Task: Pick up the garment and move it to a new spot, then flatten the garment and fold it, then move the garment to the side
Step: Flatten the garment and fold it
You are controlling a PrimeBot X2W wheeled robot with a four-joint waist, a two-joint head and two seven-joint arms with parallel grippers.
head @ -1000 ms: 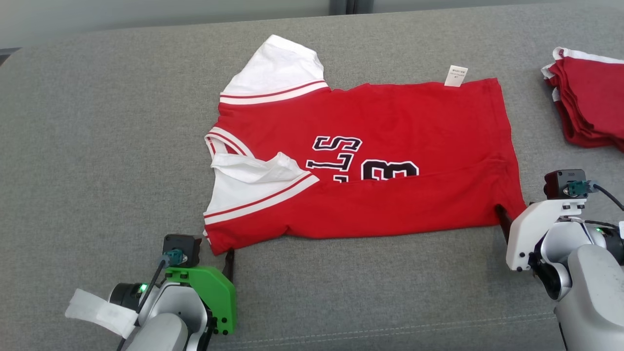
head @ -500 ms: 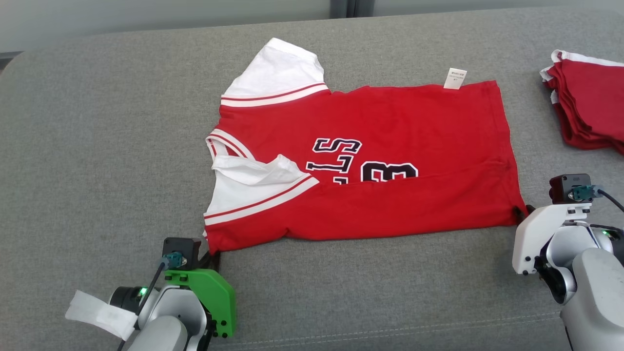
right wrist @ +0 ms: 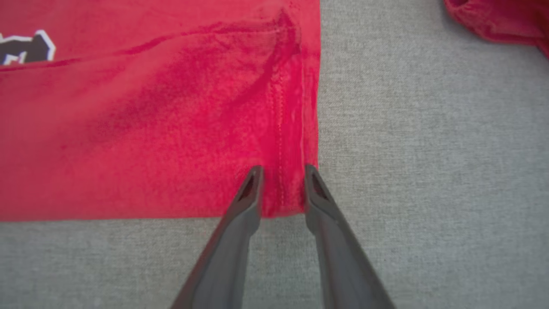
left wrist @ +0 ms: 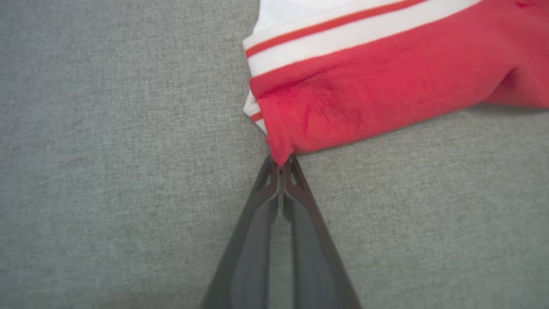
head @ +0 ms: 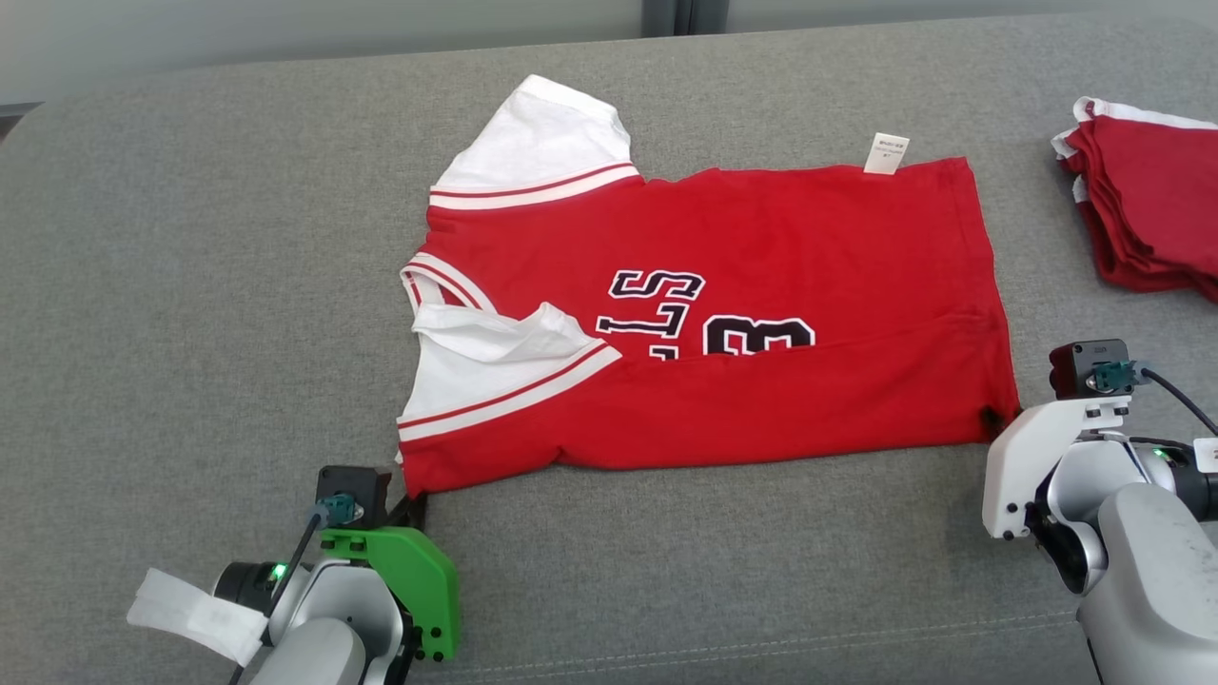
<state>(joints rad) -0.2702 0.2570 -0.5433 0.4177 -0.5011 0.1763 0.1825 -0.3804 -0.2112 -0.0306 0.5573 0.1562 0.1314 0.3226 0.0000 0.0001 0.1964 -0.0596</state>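
The left hand [left wrist: 281, 164], lower left, pinches the red jersey [head: 761, 238] tight at a corner; the right hand [right wrist: 283, 170] straddles its hem half-open, seemingly loose.

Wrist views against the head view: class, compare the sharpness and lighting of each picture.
Head view: sharp and evenly lit, the shirt casting only a thin shadow; left wrist view: soft throughout, left claw blurriest near the bottom edge; right wrist view: sofa weave readable, right claw soft-edged.
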